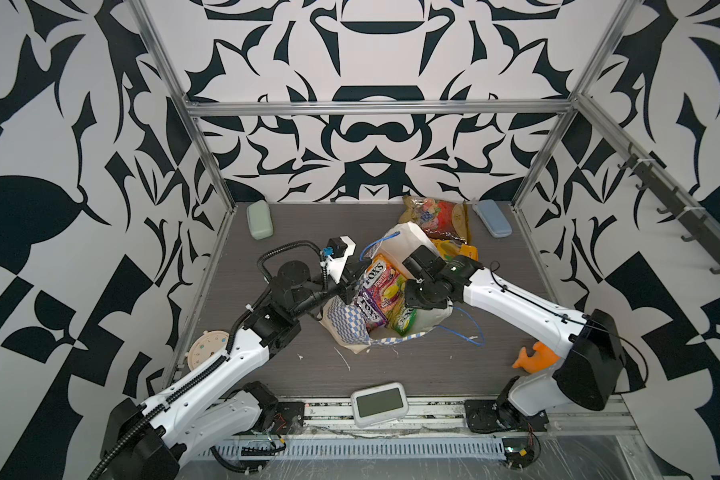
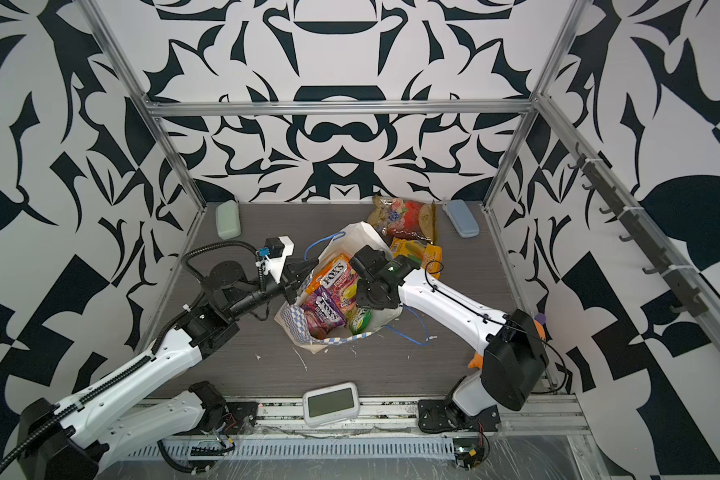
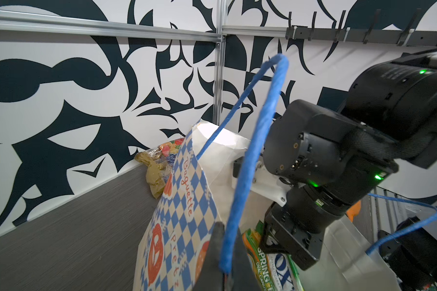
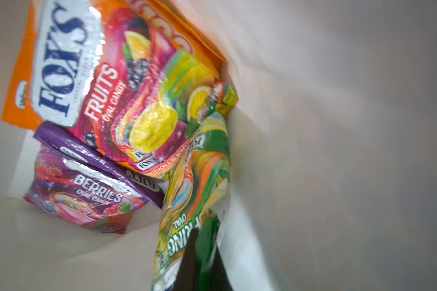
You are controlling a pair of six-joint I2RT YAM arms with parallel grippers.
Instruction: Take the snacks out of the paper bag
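packet (image 4: pixel 202 176), glossy green, crinkled

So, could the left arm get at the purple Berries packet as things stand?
Probably not. The left gripper is shut on the paper bag's blue handle, and the right gripper, shut on the green packet, crowds the opening beside the purple packet.

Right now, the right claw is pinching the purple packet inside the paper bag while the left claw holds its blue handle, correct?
Not quite. The right wrist view shows the right gripper shut on the green packet, not the purple packet. The rest holds: the left gripper pinches the blue handle of the paper bag.
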